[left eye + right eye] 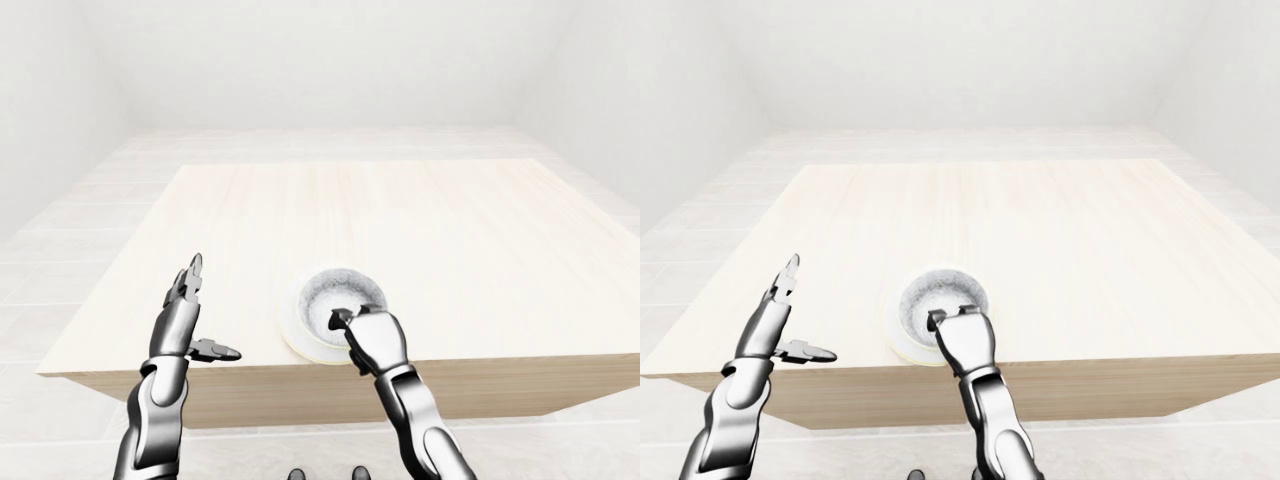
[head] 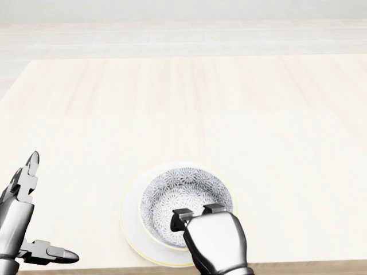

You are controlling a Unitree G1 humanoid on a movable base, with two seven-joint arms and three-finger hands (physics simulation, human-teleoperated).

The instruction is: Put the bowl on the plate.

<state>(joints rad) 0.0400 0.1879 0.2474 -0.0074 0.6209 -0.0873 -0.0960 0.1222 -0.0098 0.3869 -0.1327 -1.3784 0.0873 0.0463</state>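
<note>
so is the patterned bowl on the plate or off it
On it: the grey floral-patterned bowl sits upright within the white round plate, right hand gripping its lower edge.

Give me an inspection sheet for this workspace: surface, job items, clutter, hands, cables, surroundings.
Surface: pale wooden table.
Job's things: patterned bowl upright, apparently seated on the white plate, near the table's bottom edge in the head view.
Clutter: nothing seen.
Grippers: right hand grips the bowl's near rim; left hand open, apart from both, at the view's left.
Cables: nothing seen.
Surroundings: pale tiled floor, white walls.
</note>
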